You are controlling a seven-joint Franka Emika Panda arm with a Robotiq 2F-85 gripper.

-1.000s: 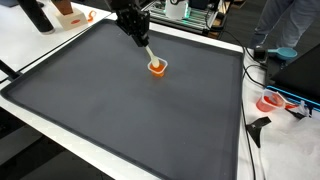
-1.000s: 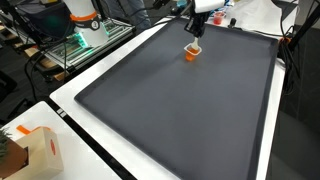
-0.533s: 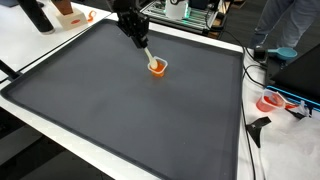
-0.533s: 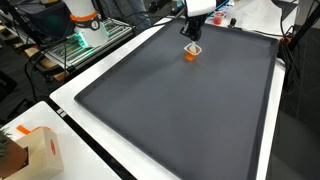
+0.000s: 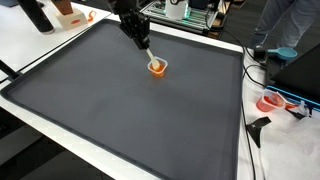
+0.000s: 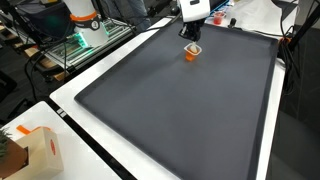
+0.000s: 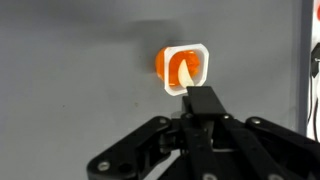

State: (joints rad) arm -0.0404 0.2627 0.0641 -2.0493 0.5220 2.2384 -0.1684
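my claw (image 7: pixel 200 104) clamped on a white stick (image 7: pixel 186 72) | stick's tip inside the orange cup (image 7: pixel 163 64) | cup upper middle of wrist frame, standing on the grey mat (image 7: pixel 70 80)

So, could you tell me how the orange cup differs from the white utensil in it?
The orange cup is squat and upright on the grey mat; the white utensil is slim and tilted. The cup stands free; the gripper holds the utensil. Both show white, the cup at its rim.
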